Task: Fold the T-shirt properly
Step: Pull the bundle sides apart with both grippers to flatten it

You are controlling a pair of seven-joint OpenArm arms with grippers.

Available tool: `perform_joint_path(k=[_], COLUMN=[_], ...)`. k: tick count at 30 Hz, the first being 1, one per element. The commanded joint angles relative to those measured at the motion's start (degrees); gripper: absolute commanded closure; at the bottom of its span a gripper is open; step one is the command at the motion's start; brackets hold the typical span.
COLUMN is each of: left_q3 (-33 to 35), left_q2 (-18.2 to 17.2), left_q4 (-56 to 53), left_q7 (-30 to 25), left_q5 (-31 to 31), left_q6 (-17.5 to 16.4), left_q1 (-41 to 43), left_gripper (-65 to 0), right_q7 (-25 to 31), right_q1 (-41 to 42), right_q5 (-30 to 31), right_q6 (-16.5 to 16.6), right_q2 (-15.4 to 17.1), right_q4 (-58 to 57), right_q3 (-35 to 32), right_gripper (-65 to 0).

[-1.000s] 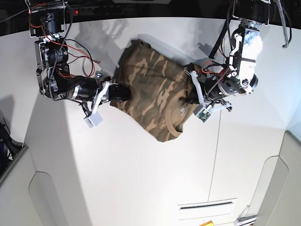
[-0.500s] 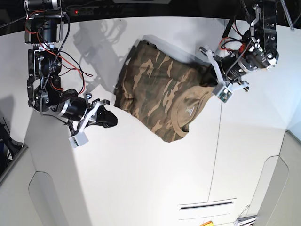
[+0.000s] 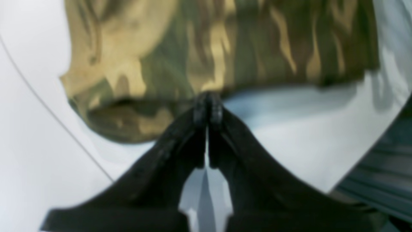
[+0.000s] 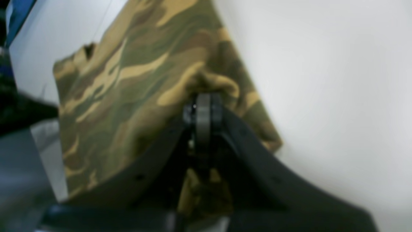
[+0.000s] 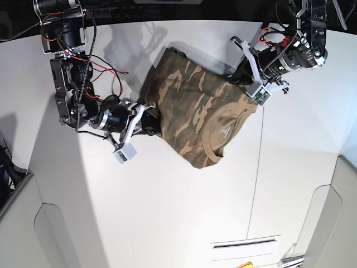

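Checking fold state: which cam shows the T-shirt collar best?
Base view. It shows the whole T-shirt from above, with the tan collar and its small label in sight. The left wrist view is a blurred close-up of one cloth edge; the right wrist view shows only camouflage cloth, no collar.

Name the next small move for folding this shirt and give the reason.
Probably nudge the T-shirt straight with the shut grippers first. The right gripper is shut at one side edge and the left gripper sits shut at the opposite edge, neither holding cloth, while the shirt lies bunched and skewed on the table.
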Motion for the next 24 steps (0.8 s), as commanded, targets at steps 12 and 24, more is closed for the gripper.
perform_joint_path(k=[12,24], left_q3=[-0.26,-0.26], left_q2=[3.37,3.21], left_q4=[-10.51,-12.74], left_q7=[-1.05,-2.01], left_q5=[1.09,1.44], left_q6=[0.02,0.87], left_q1=[-9.16,-15.21], left_gripper=[-1.5,-1.5], right_q7=[-3.76,-4.92], right_q1=[-7.50,-14.60], right_q5=[6.75,6.86], right_q6=[0.39,0.00], right_q2=[0.15,0.15], right_q4=[6.51,19.54], right_q3=[-0.15,0.09], right_gripper=[0.0,0.0])
